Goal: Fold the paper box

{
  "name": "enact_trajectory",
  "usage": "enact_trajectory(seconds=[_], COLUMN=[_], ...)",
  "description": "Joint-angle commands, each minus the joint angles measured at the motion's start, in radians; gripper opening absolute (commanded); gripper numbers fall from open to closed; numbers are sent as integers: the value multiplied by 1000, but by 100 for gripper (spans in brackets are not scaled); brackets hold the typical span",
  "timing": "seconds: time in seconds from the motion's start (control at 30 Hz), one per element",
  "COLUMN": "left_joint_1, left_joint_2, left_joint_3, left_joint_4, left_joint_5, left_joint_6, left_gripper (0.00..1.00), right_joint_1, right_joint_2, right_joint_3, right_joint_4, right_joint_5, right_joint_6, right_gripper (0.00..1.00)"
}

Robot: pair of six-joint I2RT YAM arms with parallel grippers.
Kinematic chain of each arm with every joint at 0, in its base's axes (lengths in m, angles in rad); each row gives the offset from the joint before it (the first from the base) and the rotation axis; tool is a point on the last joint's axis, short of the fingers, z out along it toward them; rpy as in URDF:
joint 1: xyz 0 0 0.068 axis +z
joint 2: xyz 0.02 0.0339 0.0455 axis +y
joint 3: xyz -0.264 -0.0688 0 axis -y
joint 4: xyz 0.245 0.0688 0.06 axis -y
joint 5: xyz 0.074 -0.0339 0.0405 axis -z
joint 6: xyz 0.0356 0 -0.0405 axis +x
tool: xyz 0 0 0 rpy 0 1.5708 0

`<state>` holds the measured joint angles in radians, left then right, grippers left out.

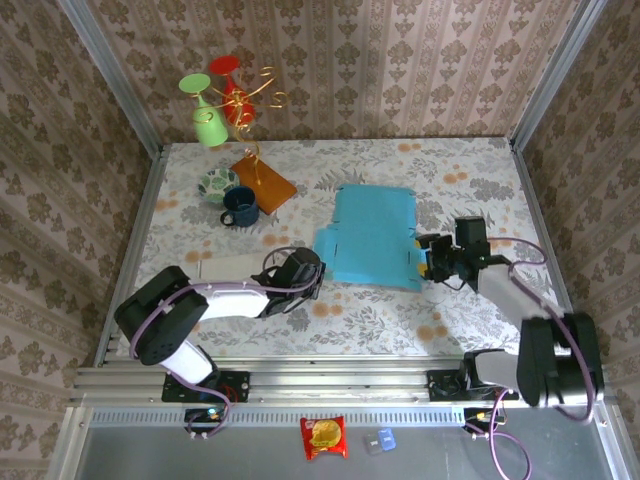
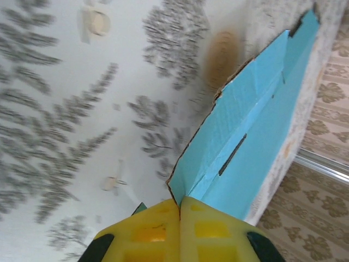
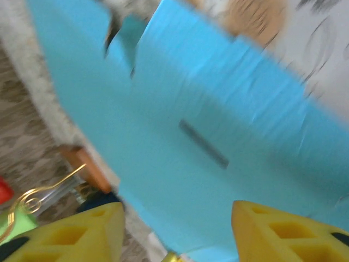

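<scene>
Left end effector clamps near-left corner of flat paper box; right end effector gapes.

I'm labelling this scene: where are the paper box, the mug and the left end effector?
paper box (image 1: 372, 235), top view, middle of its flat blue panel.
mug (image 1: 240, 209), top view, its dark blue body.
left end effector (image 2: 180, 210), left wrist view, between its closed yellow fingertips.
</scene>
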<state>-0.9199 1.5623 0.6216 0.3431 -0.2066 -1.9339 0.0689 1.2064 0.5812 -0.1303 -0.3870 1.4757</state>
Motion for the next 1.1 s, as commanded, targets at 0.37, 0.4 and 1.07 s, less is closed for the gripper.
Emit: enact_trajectory(seconds=[0.37,0.4,1.07], left_joint_1=[18,17,17], left_joint_2=[-19,-20,-49], left_joint_3=[125,127,107], left_joint_4=[0,0,-18], left_joint_5=[5,6,5], left_joint_6=[34,34,31], left_gripper=[0,0,0], right_joint_1=[463,464,462], right_joint_2=[-97,-67,8], right_joint_3=[-170,-170,-95], right_joint_4=[284,323,383], right_joint_5=[466,470,510], right_joint_6=[364,363,365], right_gripper=[72,71,10])
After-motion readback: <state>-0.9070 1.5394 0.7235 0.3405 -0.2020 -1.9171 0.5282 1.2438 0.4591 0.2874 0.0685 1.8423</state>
